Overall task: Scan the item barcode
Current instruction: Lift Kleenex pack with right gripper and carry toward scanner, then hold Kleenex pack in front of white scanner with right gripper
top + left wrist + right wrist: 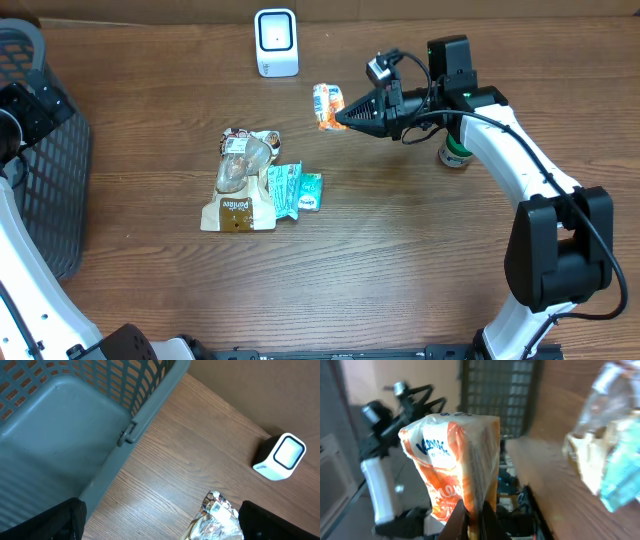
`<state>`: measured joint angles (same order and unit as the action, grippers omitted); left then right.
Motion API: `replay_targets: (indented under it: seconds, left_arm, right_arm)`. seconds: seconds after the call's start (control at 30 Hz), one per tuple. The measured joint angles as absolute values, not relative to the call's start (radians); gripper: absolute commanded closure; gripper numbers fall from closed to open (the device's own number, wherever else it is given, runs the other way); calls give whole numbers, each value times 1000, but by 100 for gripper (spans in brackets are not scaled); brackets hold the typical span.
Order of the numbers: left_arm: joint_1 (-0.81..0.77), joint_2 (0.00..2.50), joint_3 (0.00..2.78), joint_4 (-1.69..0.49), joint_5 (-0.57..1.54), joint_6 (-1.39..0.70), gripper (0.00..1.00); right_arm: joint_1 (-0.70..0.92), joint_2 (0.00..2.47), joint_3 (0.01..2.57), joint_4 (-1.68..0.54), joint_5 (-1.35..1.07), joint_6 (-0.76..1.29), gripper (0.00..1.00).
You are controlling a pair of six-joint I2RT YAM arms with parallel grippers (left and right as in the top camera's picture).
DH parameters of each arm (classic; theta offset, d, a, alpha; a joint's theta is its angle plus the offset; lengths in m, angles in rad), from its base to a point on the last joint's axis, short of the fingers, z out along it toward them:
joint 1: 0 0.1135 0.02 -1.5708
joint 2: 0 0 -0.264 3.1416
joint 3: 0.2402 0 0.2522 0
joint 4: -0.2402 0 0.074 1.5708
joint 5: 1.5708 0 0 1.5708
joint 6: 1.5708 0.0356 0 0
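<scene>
Orange packet (457, 467) print reads clearly only from the right wrist.

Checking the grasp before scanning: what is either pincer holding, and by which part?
The right pincer pinches the orange packet by its bottom edge. The left pincer holds nothing.

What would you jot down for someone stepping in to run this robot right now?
Right pincer: shut on the orange packet, held up near the white scanner.
Left pincer: open, holding nothing, over the table edge by the grey basket.
Still on the table: the brown snack bag, the teal packets, and a small green can behind the right arm.
Done: packet picked up.
Left: show its barcode to the scanner; I cannot tell whether it has read yet.
</scene>
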<state>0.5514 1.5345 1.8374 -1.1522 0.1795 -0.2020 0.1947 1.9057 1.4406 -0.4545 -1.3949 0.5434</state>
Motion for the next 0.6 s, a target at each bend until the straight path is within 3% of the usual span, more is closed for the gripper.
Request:
replay_targets:
  seconds: [0.33,0.47,0.6]
  left_arm:
    - [551,1534,1837,-1152,180,-202,0]
    - [551,1534,1837,-1153,179,-202,0]
    - [551,1534,1837,-1152,179,-202,0]
  right_arm:
    - [200,1908,1506,-824,-979,479,96]
    - [229,1913,1758,-1033,-685,436,96]
    - [326,1917,2063,-1088,-288,413,96]
